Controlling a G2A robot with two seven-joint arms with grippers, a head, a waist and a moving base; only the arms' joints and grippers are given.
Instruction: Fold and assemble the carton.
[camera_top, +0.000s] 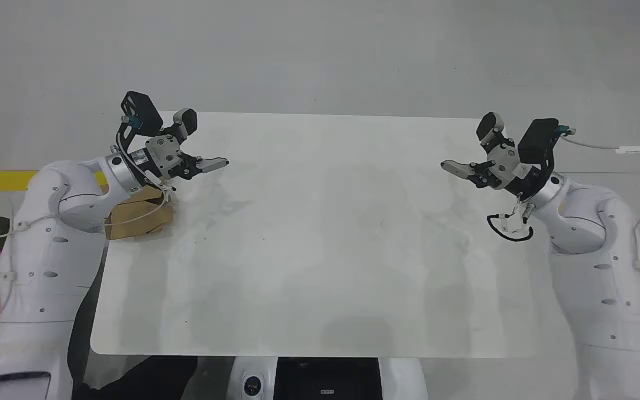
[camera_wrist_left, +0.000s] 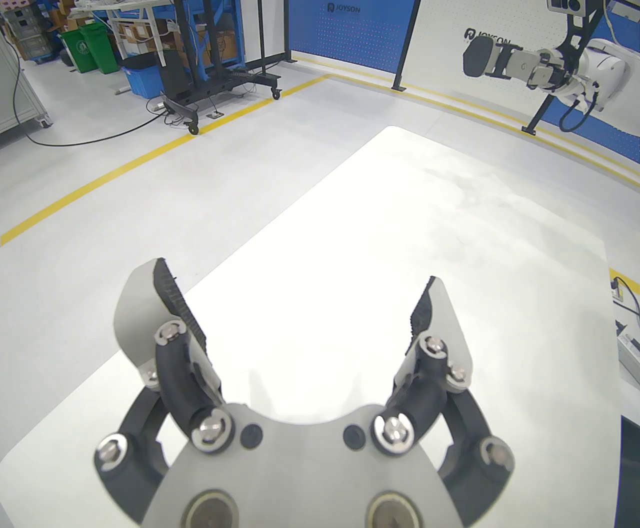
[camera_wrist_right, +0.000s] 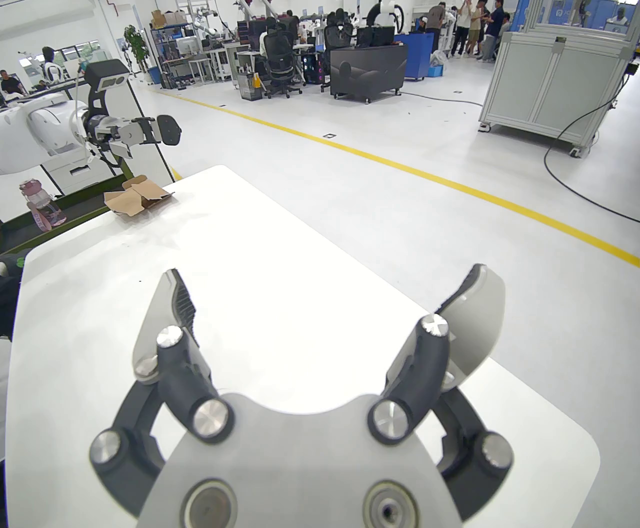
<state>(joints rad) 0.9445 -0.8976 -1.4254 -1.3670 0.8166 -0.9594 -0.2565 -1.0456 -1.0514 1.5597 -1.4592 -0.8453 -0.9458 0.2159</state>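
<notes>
L gripper (camera_wrist_left: 296, 280) raised, splayed, near carton (camera_top: 135, 215), R gripper (camera_wrist_right: 324, 280) raised, splayed

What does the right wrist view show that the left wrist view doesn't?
Right wrist view: the brown carton, flaps open, lying at the table's far corner close to the left gripper, and a pink bottle off the table beside it. Left wrist view: two green bins and a blue bin on the floor. Shared: the white table and both grippers, the right gripper included, each with fingers open and holding nothing.
</notes>
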